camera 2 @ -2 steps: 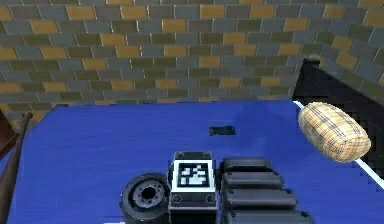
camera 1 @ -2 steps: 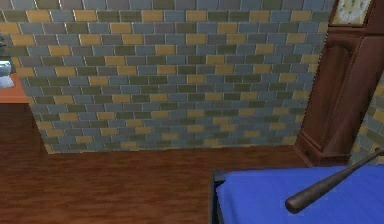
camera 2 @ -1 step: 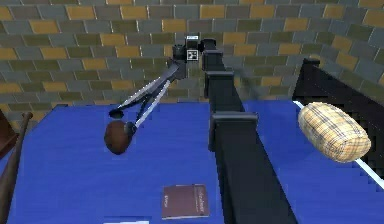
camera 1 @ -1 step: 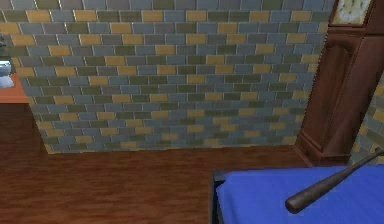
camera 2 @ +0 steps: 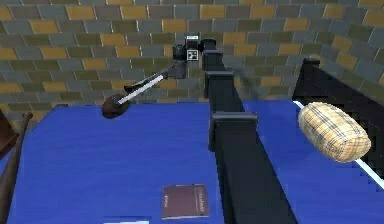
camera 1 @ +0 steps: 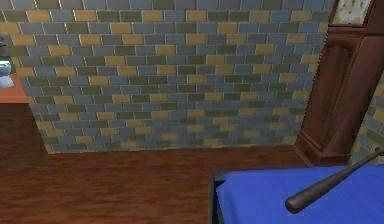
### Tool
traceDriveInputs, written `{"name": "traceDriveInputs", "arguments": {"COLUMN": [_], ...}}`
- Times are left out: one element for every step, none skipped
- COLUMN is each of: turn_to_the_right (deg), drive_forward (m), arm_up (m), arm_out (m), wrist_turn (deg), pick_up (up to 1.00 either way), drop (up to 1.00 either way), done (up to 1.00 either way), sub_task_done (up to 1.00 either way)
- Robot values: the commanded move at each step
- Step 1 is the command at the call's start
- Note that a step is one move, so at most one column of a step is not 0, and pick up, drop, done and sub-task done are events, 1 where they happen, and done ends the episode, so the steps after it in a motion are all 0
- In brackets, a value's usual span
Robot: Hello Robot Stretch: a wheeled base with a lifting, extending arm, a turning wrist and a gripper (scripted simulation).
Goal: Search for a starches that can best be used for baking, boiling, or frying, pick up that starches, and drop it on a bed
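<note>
A blue-covered bed (camera 2: 90,160) spreads across the arm side view, and its corner (camera 1: 250,195) lies at the forward view's bottom right. My arm rises over the bed to two white marked squares. From there the gripper (camera 2: 124,99) reaches down to the left with its thin fingers. A dark brown rounded lump, potato-like (camera 2: 111,107), hangs at the fingers' end above the bed's far edge, against the brick wall. The gripper holds this lump.
On the bed lie a dark red book (camera 2: 183,200), a plaid pillow (camera 2: 332,130) and a wooden bat (camera 1: 330,185). A dark headboard (camera 2: 312,75) stands at the right. A tall wooden clock (camera 1: 345,85) stands by the brick wall, and an orange table (camera 1: 12,93) sits at the left edge.
</note>
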Motion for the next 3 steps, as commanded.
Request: {"name": "traceDriveInputs", "arguments": {"turn_to_the_right": [0.0,0.0,0.0], "drive_forward": [0.0,0.0,0.0], "arm_up": [0.0,0.0,-0.26], "arm_out": [0.0,0.0,0.0], "wrist_turn": [45.0,36.0,0.0], "pick_up": [0.0,0.0,0.0], "drop": [0.0,0.0,0.0], "done": [0.0,0.0,0.0], "sub_task_done": [0.0,0.0,0.0]}}
